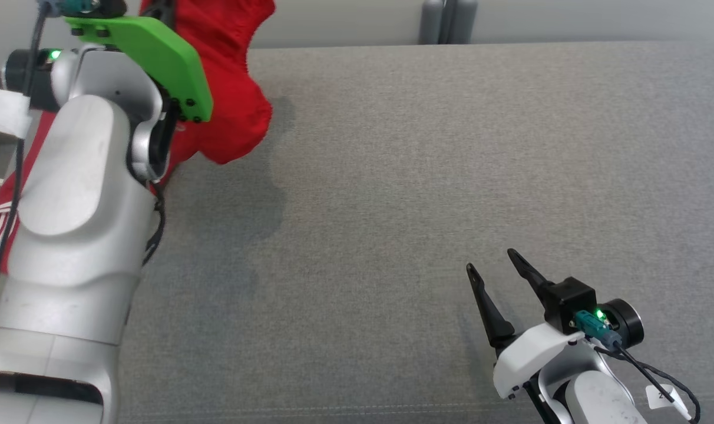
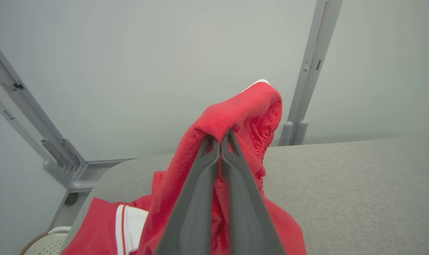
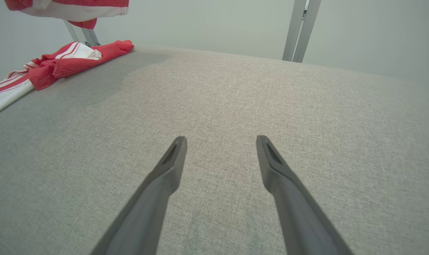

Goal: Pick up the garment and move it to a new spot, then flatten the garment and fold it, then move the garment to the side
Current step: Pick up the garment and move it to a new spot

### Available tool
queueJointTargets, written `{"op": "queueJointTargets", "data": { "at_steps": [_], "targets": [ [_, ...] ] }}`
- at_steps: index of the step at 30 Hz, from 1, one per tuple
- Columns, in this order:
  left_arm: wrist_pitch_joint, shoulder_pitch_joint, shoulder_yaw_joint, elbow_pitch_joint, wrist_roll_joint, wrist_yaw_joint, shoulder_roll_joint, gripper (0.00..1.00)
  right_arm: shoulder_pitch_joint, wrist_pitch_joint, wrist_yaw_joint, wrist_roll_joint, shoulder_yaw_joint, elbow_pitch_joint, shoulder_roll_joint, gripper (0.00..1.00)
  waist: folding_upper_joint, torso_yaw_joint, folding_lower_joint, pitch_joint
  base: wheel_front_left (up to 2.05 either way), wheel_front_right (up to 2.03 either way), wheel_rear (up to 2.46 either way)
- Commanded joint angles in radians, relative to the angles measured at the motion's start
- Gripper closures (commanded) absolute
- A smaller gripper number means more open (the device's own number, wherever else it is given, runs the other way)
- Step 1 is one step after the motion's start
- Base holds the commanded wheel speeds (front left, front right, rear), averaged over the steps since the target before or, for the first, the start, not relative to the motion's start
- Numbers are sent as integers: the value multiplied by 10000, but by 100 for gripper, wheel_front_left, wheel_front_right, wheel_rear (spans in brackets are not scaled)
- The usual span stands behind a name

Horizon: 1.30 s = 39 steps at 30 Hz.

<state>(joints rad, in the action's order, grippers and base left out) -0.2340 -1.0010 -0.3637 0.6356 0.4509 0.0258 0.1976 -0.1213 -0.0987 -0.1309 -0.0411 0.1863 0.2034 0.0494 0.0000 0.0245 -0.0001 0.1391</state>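
The garment (image 1: 233, 88) is red with white stripes. My left gripper (image 2: 219, 140) is shut on a fold of it (image 2: 232, 117) and holds it lifted above the grey table's (image 1: 451, 176) far left corner. In the head view my raised left arm hides much of the cloth. Another red and white garment (image 3: 58, 62) lies on the table at its left edge. My right gripper (image 1: 490, 259) stands open over the near right of the table, fingers (image 3: 172, 159) spread with nothing between them.
Grey metal posts (image 1: 448, 20) stand behind the table's far edge against a pale wall. A slanted grey frame (image 2: 41, 138) and a pale perforated basket (image 2: 44, 244) lie past the table's left corner.
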Motion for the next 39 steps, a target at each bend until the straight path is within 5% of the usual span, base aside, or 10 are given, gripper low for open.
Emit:
{"op": "queueJointTargets", "data": {
  "at_steps": [1, 9, 19, 32, 33, 34, 35, 39],
  "targets": [
    [68, -92, -71, -178, 146, -114, -245, 100, 179, -65, 3, -65, -32, 16, 20, 0, 0, -970, 1, -579, 0, 0, 0],
    [147, 251, -651, -1032, 830, -453, -1272, 100, -57, -229, 3, -275, -170, -43, 19, 0, 0, -2133, 1, -159, 0, 0, 0],
    [-136, 1049, -2140, -661, 740, -405, -1406, 100, -370, -602, 3, -577, -263, 165, 11, 0, 0, -2753, 1, 698, 0, 0, 0],
    [329, 1787, -2319, 1164, 168, 115, -206, 100, -732, -979, 3, -855, -181, 699, 13, 0, 0, -2732, 1, 958, 0, 0, 0],
    [397, 1761, -2311, 1310, 108, 216, -132, 88, -737, -987, 3, -862, -165, 744, 14, 0, 0, -2710, 1, 920, 0, 0, 0],
    [547, 1707, -2307, 1381, 30, 315, -68, 55, -750, -991, 3, -877, -153, 780, 14, 0, 0, -2689, 1, 885, 0, 0, 0],
    [685, 1665, -2271, 1458, 24, 425, -33, 0, -768, -991, 3, -876, -138, 807, 13, 0, 0, -2667, 1, 840, 0, 0, 0],
    [1016, 1675, -2082, 1752, 172, 658, -45, 0, -762, -984, 3, -844, -185, 885, 14, 0, 0, -2553, 1, 651, 0, 0, 0]
  ]
}}
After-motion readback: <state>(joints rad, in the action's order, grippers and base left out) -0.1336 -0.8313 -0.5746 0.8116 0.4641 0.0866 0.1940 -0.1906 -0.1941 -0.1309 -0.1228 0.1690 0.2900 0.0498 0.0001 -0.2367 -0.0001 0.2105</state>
